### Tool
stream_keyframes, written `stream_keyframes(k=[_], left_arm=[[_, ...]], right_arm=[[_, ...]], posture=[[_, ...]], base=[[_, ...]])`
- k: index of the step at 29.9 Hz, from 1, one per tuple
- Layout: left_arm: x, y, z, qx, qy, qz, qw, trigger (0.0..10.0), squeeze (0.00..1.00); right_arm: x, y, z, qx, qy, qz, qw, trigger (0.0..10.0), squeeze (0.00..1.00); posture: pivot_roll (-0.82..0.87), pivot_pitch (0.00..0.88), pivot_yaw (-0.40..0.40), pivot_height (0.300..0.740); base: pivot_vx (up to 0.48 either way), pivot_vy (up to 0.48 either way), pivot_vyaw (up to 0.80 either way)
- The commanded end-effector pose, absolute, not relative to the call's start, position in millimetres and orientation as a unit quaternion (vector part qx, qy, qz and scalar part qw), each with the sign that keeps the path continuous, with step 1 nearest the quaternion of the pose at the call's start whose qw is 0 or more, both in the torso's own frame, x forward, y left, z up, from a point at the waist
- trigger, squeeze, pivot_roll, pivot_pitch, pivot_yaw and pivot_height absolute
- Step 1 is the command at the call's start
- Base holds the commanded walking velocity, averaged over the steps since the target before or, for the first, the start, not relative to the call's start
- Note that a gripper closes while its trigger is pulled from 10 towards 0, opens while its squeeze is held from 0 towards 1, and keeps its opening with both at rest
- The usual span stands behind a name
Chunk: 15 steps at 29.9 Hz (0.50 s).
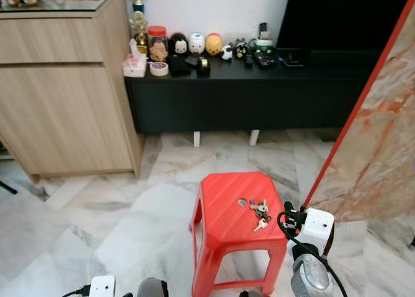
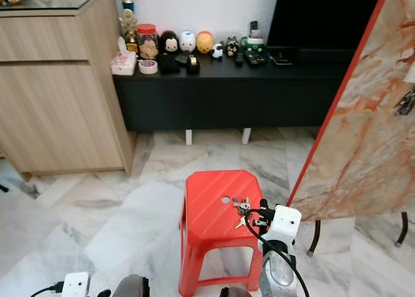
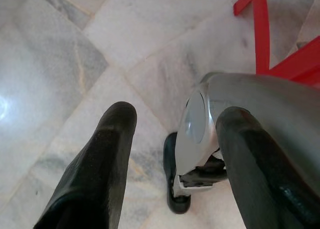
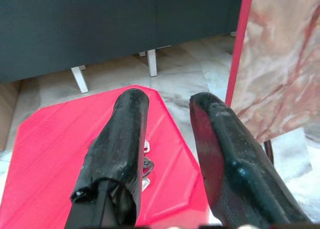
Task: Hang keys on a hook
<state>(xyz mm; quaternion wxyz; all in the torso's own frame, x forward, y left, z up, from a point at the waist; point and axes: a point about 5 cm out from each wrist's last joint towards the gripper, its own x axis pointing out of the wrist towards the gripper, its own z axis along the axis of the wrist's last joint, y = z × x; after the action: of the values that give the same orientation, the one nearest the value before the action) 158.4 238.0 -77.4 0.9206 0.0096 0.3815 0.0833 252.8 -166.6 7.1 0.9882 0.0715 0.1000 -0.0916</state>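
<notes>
A small bunch of keys (image 1: 260, 212) lies on the top of a red plastic stool (image 1: 227, 203), near its right edge. My right arm (image 1: 316, 229) reaches up beside the stool's right corner. In the right wrist view my right gripper (image 4: 169, 103) is open just above the stool top (image 4: 60, 149). The keys (image 4: 146, 165) peek out between its fingers, partly hidden by one finger (image 4: 122, 144). My left gripper (image 3: 175, 116) hangs low and open, pointing at the marble floor. A marble-patterned panel with a red edge (image 1: 382, 135) leans at the right, with a small dark metal item (image 2: 406, 102) hanging on its face.
A low black cabinet (image 1: 259, 96) with figurines and a tape roll runs along the far wall. A tall wooden cabinet (image 1: 65, 89) stands at the left. Open marble floor (image 1: 110, 213) lies left of the stool. My own leg (image 3: 210, 129) shows under the left gripper.
</notes>
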Motion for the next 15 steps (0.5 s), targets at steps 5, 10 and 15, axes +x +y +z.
stream_keyframes(k=[5,10,15], left_arm=[[156.3,237.3,-78.8,0.011,0.388,0.082,0.918,10.0,0.0],[156.6,237.0,-78.8,0.01,0.387,0.082,0.918,10.0,0.0],[157.0,236.1,-78.9,0.009,0.387,0.081,0.918,10.0,0.0]], right_arm=[[255.3,-165.0,8.6,0.079,0.101,-0.088,0.988,10.0,0.0],[255.3,-164.3,7.8,0.076,0.103,-0.085,0.988,10.0,0.0],[255.1,-164.5,7.6,0.075,0.105,-0.083,0.988,10.0,0.0]], posture=[[0.07,0.003,-0.088,0.633],[0.07,0.005,-0.088,0.633],[0.07,0.006,-0.089,0.633]], base=[[0.294,0.0,0.0],[0.316,0.0,0.0],[0.319,0.0,0.0]])
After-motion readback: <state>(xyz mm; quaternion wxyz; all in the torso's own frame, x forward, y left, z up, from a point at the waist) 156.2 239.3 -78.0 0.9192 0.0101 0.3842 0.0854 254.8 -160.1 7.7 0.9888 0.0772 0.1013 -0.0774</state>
